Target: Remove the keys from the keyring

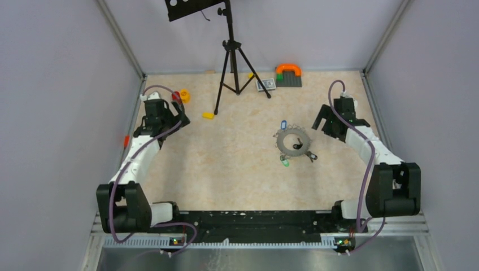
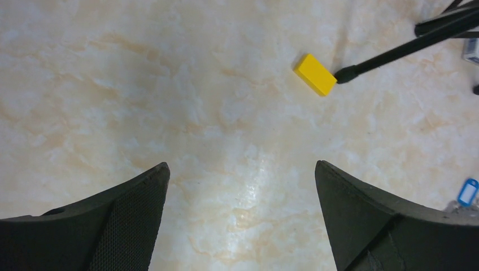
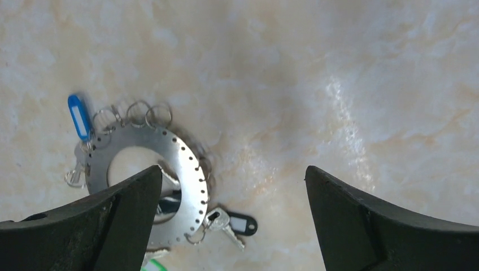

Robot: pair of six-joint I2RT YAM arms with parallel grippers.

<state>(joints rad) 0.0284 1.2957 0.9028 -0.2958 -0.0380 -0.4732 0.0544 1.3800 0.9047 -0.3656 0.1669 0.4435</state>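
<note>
While the left gripper (image 2: pixel 242 164) and the right gripper (image 3: pixel 233 167) are spread wide with nothing grasped, the keyring (image 1: pixel 282 142) is shown lying flat on the table (image 1: pixel 226 169), near the right gripper; the keys (image 3: pixel 240 224) are hung around its rim, and a yellow block (image 2: pixel 315 74) is seen near the left.

Even overhead light washes the pale worktop (image 1: pixel 237 169).
We see a soft glare streak on it in both wrist views, only faint shadows, and slight blur on the blue-tagged key (image 3: pixel 79 117).
</note>
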